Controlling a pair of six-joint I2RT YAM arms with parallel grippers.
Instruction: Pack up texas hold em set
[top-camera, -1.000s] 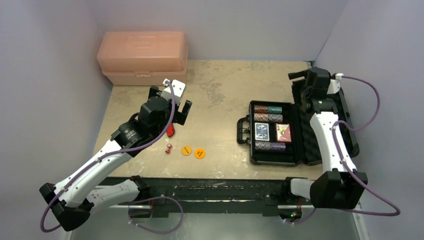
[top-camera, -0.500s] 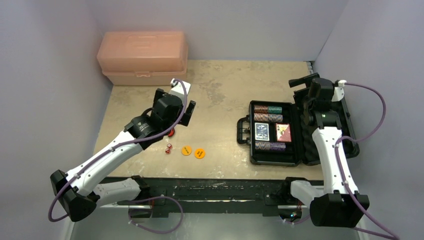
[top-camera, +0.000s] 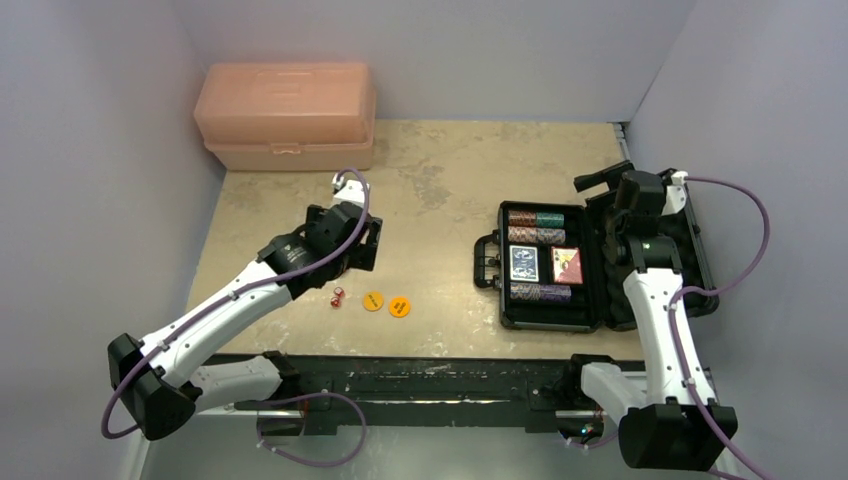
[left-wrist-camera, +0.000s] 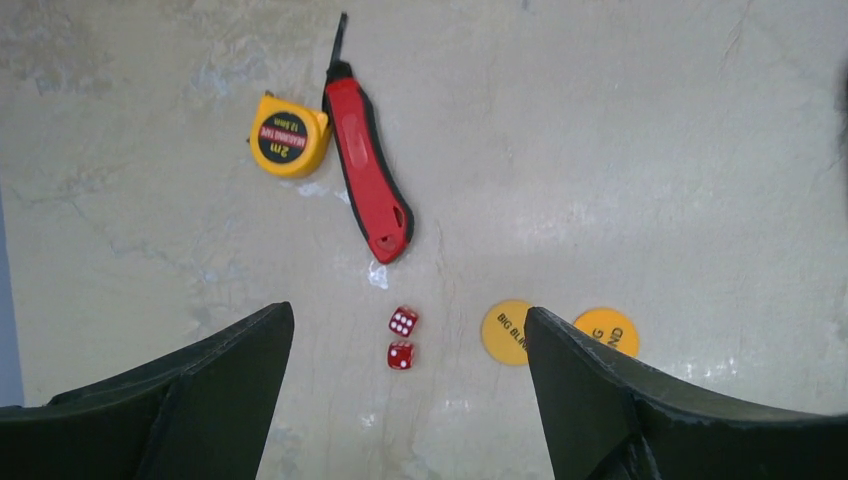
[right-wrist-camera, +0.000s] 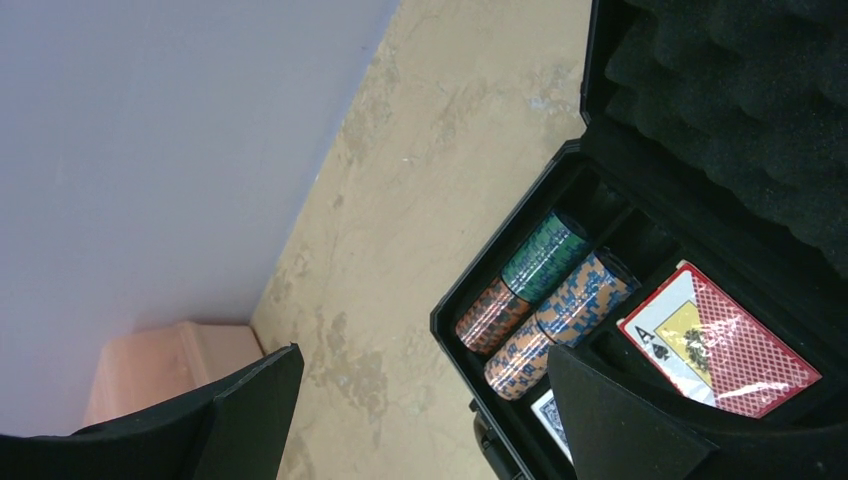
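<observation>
The black case (top-camera: 590, 268) lies open at the right, lid with egg-crate foam (right-wrist-camera: 760, 120) swung right. Inside are striped chip rows (top-camera: 535, 227), a blue deck (top-camera: 524, 264) and a red deck (top-camera: 567, 264); chips (right-wrist-camera: 545, 300) and red deck (right-wrist-camera: 720, 340) also show in the right wrist view. Two red dice (left-wrist-camera: 402, 338) and two orange discs (left-wrist-camera: 508, 330) lie on the table; they show from above too, dice (top-camera: 338, 297) and discs (top-camera: 386, 303). My left gripper (left-wrist-camera: 408, 400) is open, above the dice. My right gripper (right-wrist-camera: 425, 420) is open, above the case's far end.
A peach toolbox (top-camera: 286, 117) stands at the back left. A red utility knife (left-wrist-camera: 366, 185) and a yellow tape measure (left-wrist-camera: 287, 147) lie just beyond the dice. The table's front edge runs just behind the arm bases.
My left gripper has moved down and nearer, toward the dice, covering the red knife from above. My right arm has drawn back toward the near side over the case lid.
</observation>
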